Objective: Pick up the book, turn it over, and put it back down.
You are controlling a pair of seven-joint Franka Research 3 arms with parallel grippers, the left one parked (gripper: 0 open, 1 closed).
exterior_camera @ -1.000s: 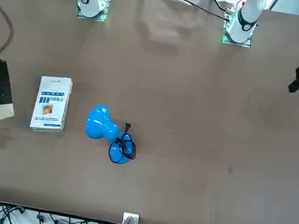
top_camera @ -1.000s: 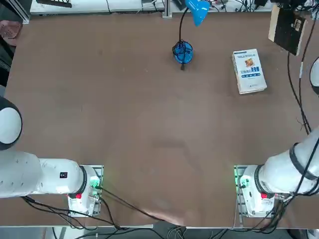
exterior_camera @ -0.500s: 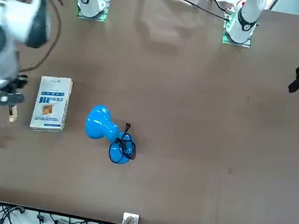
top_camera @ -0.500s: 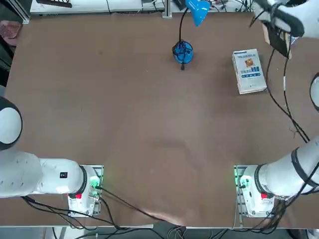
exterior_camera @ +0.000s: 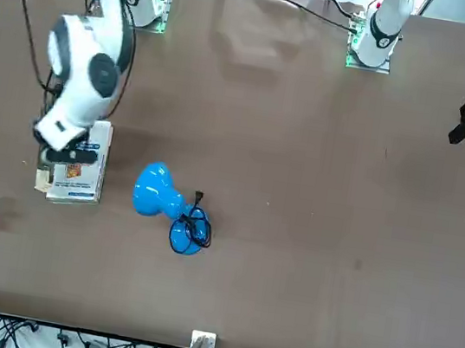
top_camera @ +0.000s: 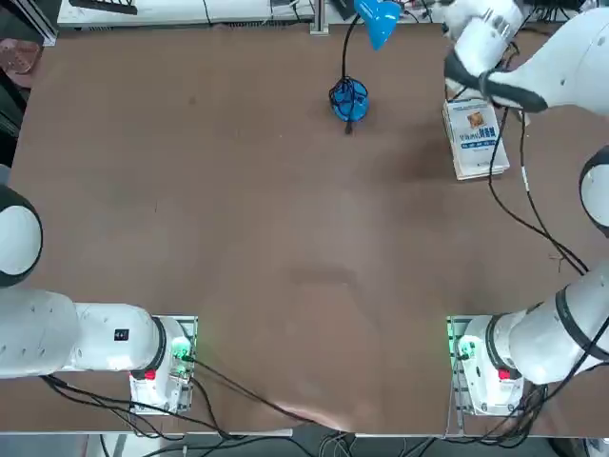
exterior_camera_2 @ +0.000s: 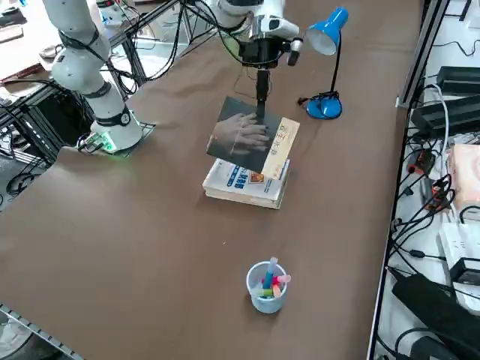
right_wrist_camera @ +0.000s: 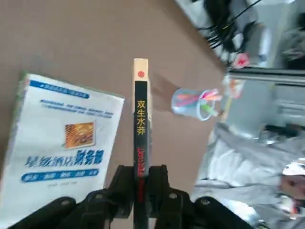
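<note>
"Where's the book?"

"Far right, upright; my right gripper [right_wrist_camera: 141, 175] has the book [right_wrist_camera: 141, 117] pinched by its spine end. Overhead, my arm [top_camera: 561, 67] hides it. Whether it touches the white book [right_wrist_camera: 66, 143], I can't tell."

"And around?"

"Brown table [top_camera: 238, 238], cup of markers [exterior_camera_2: 267, 289] far right, blue lamp [exterior_camera: 155, 191] left of the books, person [right_wrist_camera: 252, 167] partly cut off."

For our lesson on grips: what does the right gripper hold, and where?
The right gripper holds the dark book by its spine end.
</note>
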